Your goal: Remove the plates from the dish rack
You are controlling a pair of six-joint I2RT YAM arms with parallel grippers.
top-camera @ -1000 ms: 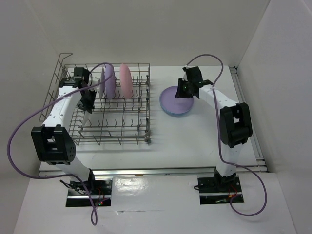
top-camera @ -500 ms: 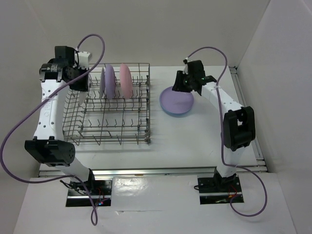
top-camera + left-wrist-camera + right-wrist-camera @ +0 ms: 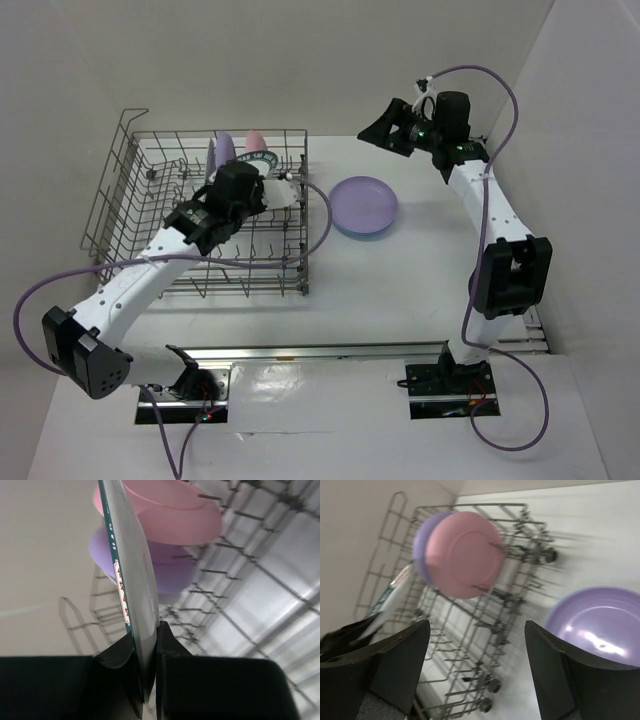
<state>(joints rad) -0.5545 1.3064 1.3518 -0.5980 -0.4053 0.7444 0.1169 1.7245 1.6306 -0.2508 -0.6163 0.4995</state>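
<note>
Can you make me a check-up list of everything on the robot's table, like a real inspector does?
Surface: white table, with a flat lavender plate lying right of the dish rack.
Job's things: a pink plate and an upright lavender plate stand at the back of the rack; a teal-rimmed white plate is held edge-on.
Clutter: nothing seen.
Grippers: left gripper shut on the teal-rimmed white plate; right gripper open and empty.
Cables: one purple cable on the left arm, another purple cable on the right arm, both looping loosely.
Surroundings: plain white walls.
</note>
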